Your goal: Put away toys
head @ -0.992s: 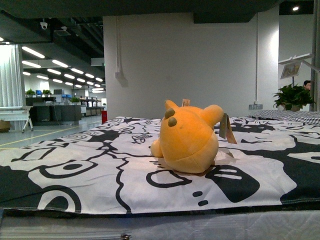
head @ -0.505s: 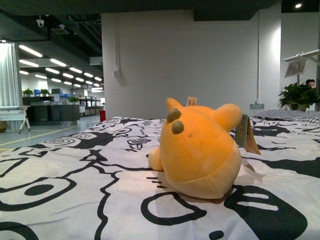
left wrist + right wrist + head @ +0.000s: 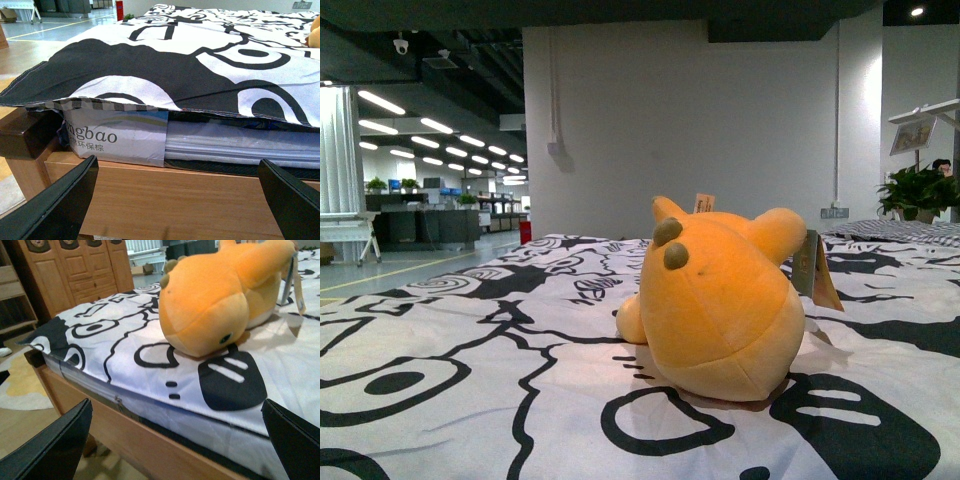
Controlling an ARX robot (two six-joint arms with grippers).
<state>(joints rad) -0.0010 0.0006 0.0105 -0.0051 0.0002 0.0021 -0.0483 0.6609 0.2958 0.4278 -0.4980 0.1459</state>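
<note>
Left wrist view: pale mattress wrapper [image 3: 120,137] at the bed's corner, under the sheet [image 3: 175,75] edge, reads "…ngbao", first letters hidden. Line below: "环保棕". Hang tag [image 3: 815,268] on plush toy [image 3: 720,310]: print illegible.

A wooden bed [image 3: 150,200] holds a mattress [image 3: 225,147]. A black and white sheet [image 3: 470,340] covers the top. An orange toy [image 3: 720,300] lies on the sheet. A tag [image 3: 817,270] hangs from the toy.
</note>
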